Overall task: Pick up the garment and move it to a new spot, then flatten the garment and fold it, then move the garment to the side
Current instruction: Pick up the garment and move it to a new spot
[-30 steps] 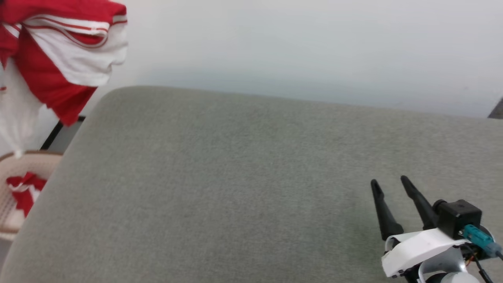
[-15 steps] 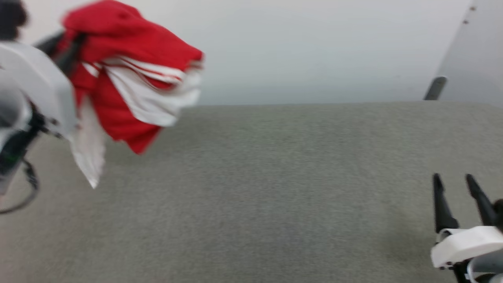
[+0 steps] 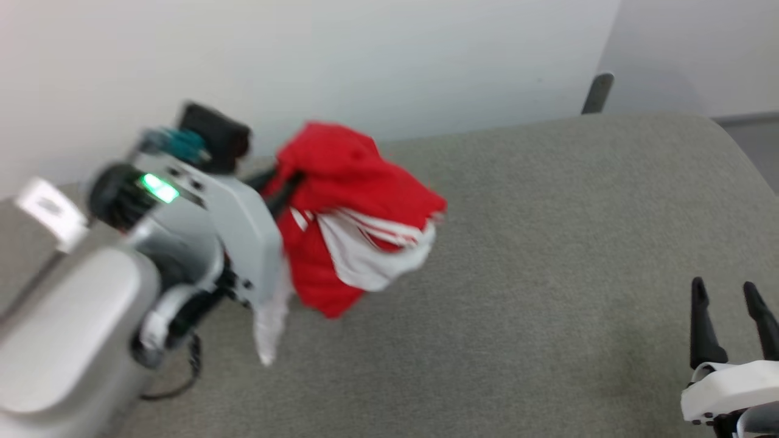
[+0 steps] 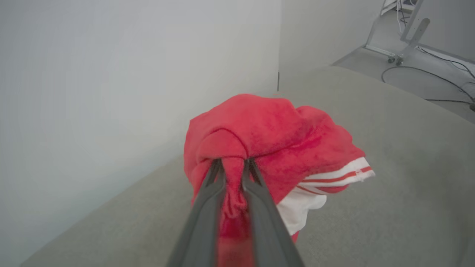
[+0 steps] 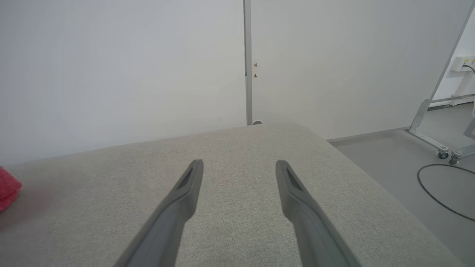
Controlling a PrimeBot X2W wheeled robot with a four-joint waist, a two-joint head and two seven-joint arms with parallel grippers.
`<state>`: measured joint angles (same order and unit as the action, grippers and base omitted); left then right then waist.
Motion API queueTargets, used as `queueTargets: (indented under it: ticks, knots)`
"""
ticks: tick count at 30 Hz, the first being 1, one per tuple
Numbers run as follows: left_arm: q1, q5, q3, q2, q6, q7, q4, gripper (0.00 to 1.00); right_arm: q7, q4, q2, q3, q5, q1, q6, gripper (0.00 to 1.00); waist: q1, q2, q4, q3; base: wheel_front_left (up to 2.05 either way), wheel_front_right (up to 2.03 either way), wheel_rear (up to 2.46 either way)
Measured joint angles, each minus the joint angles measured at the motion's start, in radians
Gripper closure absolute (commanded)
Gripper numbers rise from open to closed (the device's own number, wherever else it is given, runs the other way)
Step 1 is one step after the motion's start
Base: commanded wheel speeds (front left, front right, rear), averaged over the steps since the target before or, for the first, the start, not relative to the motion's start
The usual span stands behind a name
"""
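Within the left pincer (image 4: 233,164), garment (image 4: 267,133) pinched (red, white-sleeved), draping beyond

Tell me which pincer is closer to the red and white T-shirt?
Left. The left pincer is clamped on a bunch of the T-shirt. The right pincer stands open over the grey cushion, well off to the T-shirt's right.

Bunched red-and-white garment (image 3: 347,201), apparently pinched in the blurred left hand (image 3: 285,184), over grey cushion (image 3: 548,243); right hand (image 3: 724,286) spread apart.
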<state>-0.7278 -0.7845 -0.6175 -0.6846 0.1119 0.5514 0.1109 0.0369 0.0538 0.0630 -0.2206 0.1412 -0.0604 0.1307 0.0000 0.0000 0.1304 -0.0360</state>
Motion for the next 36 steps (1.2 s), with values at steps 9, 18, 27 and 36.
queueTargets:
  ticks: [9, 18, 27, 36]
  knots:
    - [0.086, -0.031, -0.095, 0.09, -0.015, 0.013, -0.142, 1.0, 0.027, 0.043, -0.009, 0.033, 0.011, -0.012, 0.0, 0.0, 0.0, 0.0, 0.048, -0.057, 0.0, 0.0, 0.0]
    - [0.109, -0.049, -0.152, 0.15, -0.074, 0.007, -0.337, 1.0, 0.044, 0.084, -0.011, 0.067, 0.024, -0.033, 0.0, 0.0, 0.0, 0.0, 0.077, -0.085, 0.0, 0.0, 0.0]
    - [0.099, -0.075, -0.173, 0.203, -0.138, -0.006, -0.486, 0.24, 0.06, 0.122, -0.011, 0.09, 0.035, -0.051, 0.0, 0.0, 0.0, 0.0, 0.074, -0.081, 0.0, 0.0, 0.0]
    - [0.074, -0.129, -0.15, 0.214, -0.168, 0.007, -0.526, 0.0, 0.048, 0.128, -0.011, 0.099, 0.019, -0.045, 0.0, 0.0, 0.0, 0.0, 0.048, -0.032, 0.0, 0.0, 0.0]
